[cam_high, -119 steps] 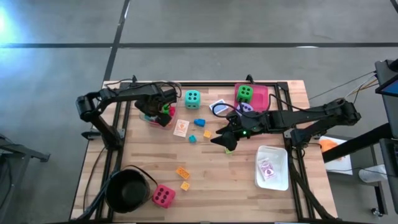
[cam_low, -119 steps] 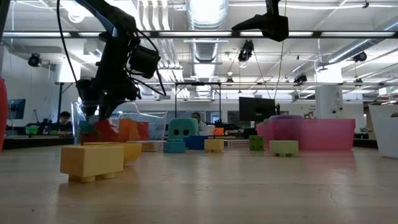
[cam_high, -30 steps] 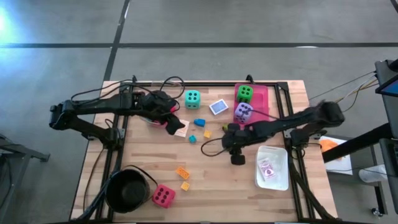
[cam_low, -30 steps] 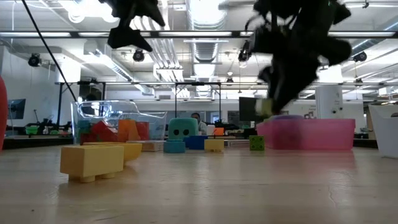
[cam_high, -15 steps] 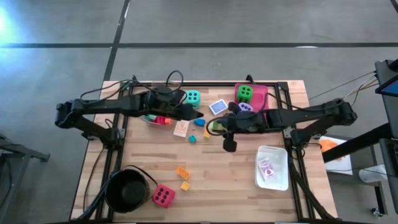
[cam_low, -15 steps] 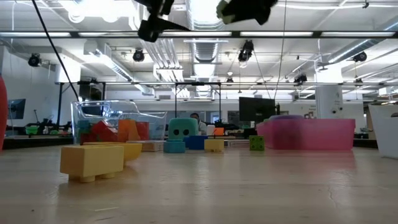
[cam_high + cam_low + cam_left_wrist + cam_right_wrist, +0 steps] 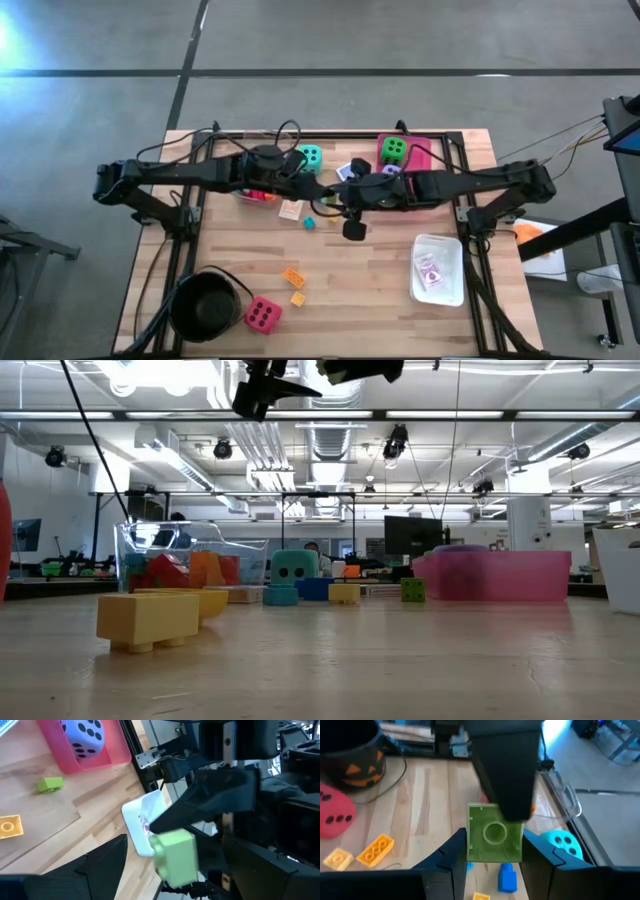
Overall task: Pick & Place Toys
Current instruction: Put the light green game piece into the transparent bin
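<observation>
From above, the two arms meet nose to nose over the middle of the worktop [image 7: 400, 290], and the coming move looks like a hand-over that turns on how they face each other. The left tool [image 7: 318, 192] reaches in from the left with its fingers spread wide and nothing between them; in its wrist view the two dark fingers frame a gap, and the green block [image 7: 174, 858] hangs in line with that gap, just ahead. The right tool [image 7: 338, 199] comes in from the right, closed on that block: its wrist view shows the green block [image 7: 494, 840] pinched between its fingers, hollow underside toward the camera, with the left arm's dark finger standing partly in front of it. So the block lies straight ahead of the open left tool, held well above the worktop, and the left arm is the one placed to receive it. From above the block is mostly hidden under the two tools, and whether the left fingers already touch it cannot be told. The low view catches only the arms' dark tips at the top edge.
</observation>
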Controlling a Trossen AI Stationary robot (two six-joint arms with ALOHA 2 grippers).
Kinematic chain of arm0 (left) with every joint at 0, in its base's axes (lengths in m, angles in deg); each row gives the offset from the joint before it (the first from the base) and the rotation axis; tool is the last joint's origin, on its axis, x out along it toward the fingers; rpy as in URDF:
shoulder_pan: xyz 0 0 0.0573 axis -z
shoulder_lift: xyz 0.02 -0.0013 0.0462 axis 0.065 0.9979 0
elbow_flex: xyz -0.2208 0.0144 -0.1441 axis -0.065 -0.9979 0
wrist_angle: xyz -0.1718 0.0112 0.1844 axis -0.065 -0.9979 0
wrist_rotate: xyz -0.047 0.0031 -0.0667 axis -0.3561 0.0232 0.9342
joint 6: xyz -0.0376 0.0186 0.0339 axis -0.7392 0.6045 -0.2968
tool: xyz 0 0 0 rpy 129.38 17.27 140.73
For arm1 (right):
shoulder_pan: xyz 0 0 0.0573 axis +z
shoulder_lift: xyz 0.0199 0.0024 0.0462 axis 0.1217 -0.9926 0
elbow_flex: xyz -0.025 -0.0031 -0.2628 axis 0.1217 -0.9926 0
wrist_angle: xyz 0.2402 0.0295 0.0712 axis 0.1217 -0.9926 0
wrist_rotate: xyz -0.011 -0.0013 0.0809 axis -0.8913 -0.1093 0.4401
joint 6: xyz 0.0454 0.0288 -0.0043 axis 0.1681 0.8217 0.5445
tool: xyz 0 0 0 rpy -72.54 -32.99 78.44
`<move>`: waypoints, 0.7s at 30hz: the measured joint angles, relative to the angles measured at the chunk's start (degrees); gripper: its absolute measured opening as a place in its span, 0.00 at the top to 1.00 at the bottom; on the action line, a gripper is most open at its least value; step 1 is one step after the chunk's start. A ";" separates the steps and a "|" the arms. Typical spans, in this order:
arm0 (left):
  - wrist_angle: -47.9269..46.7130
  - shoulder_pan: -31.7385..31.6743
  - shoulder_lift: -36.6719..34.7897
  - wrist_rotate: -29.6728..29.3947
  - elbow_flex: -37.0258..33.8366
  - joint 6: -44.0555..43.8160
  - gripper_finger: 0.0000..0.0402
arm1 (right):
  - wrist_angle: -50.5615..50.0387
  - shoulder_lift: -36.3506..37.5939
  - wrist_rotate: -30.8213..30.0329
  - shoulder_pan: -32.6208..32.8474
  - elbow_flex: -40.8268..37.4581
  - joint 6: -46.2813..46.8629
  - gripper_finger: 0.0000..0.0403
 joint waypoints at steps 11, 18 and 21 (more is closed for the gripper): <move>-0.90 0.11 0.55 0.92 -0.02 -0.44 0.33 | -0.23 -0.38 0.00 -0.17 1.17 -0.76 0.68; -0.46 0.13 0.87 1.29 -0.02 -1.31 0.55 | -0.09 -0.31 -0.04 -0.20 1.10 -0.93 0.68; -0.44 0.11 0.85 1.28 0.00 -1.31 0.65 | -0.04 -0.37 -0.04 -0.20 1.07 -0.93 0.68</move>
